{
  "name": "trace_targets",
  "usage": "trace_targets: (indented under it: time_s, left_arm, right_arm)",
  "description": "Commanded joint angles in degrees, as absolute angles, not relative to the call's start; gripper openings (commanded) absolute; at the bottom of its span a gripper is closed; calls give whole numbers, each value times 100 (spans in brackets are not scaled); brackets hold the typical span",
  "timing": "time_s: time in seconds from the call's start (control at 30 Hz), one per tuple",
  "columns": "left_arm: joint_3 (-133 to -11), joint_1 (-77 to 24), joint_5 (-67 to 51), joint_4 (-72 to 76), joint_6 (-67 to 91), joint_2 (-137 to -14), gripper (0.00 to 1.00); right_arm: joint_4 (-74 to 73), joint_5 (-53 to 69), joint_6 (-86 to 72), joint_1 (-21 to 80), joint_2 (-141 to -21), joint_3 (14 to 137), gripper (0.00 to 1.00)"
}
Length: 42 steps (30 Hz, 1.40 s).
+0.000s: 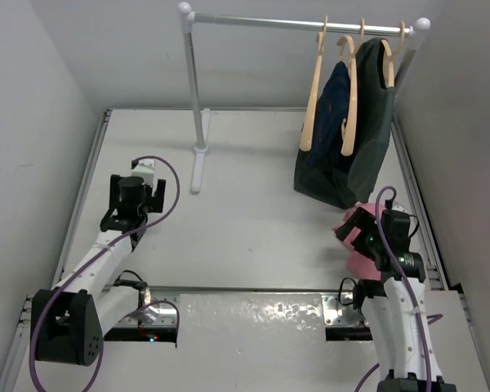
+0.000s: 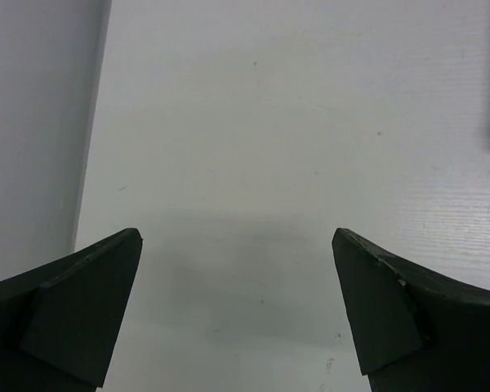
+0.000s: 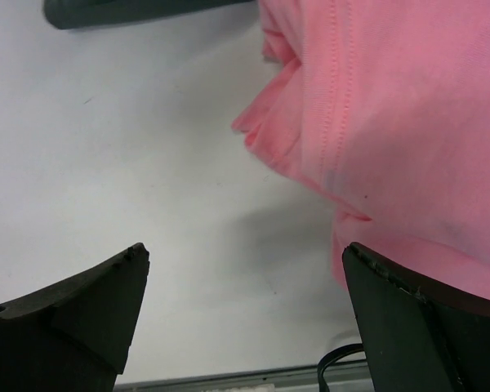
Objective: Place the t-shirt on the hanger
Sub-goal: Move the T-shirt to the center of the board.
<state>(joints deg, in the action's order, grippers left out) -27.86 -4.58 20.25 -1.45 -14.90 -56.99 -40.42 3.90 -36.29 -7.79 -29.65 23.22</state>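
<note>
The top camera sits high up behind the arms and looks down and forward, so it sees the whole table [image 1: 253, 163] from far away, right to the rack [image 1: 302, 23] at the back. The left wrist camera is very close to the table and looks past the left gripper [image 2: 237, 237] at a white spot by the left wall [image 2: 33, 122], which the top camera sees too. The right wrist camera is also low and close, looking past the right gripper [image 3: 245, 249] at the shirt [image 3: 392, 122], which looks small in the top view.
</note>
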Motion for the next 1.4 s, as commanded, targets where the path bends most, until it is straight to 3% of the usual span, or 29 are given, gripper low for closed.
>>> trace_targets:
  time_s: [0.0, 0.3, 0.37, 0.47, 0.53, 0.6, 0.8, 0.93, 0.97, 1.0, 1.03, 1.27, 1.37]
  left_arm:
    - [-3041, -519, 1820, -281, -1327, -5590, 100]
    - [-3287, -492, 1662, -966, -2030, -4976, 99]
    - [-3261, -475, 1469, -1220, -2039, -4826, 98]
    - [-3129, -431, 1362, -1406, -1978, -4571, 97]
    - [-3059, -404, 1380, -1398, -1969, -4483, 97]
    - [-3059, -396, 1485, -1380, -2030, -4456, 97]
    - [-3269, -387, 1600, -1187, -2285, -4561, 97]
    - [-3384, -387, 1617, -1108, -2259, -4535, 97]
    - [-3375, -387, 1582, -1099, -2250, -4500, 97]
    - [-3366, -387, 1565, -1055, -2241, -4491, 97]
    - [-3358, -387, 1521, -1037, -2233, -4509, 97]
    - [-3427, -387, 1301, -774, -2294, -4658, 95]
    - [-3515, -387, 1082, -765, -2294, -4737, 94]
  right_arm:
    - [-4104, 773, -3385, -800, -2848, 2777, 99]
    - [-3972, 2224, -2996, -791, -2110, 2119, 99]
    - [-4165, 1778, -3154, -791, -1909, 1995, 98]
    - [-4456, 65, -3663, -791, -2099, 2407, 98]
    - [-4639, -1326, -3997, -791, -2599, 2810, 98]
    - [-4789, -1940, -4350, -800, -3652, 3277, 99]
    - [-4150, -2135, -4341, -809, -6160, 3296, 98]
    - [-3780, -1908, -4666, -809, -5995, 2648, 67]
    - [-3745, -1829, -4710, -809, -5829, 2515, 42]
    - [-3762, -1785, -4807, -809, -5453, 2305, 26]
    - [-3797, -1741, -4851, -809, -5240, 2207, 0]
    - [-3683, 77, -4588, -581, -3833, 1442, 0]
    - [-3088, 1026, -4412, 488, -3683, 1231, 0]
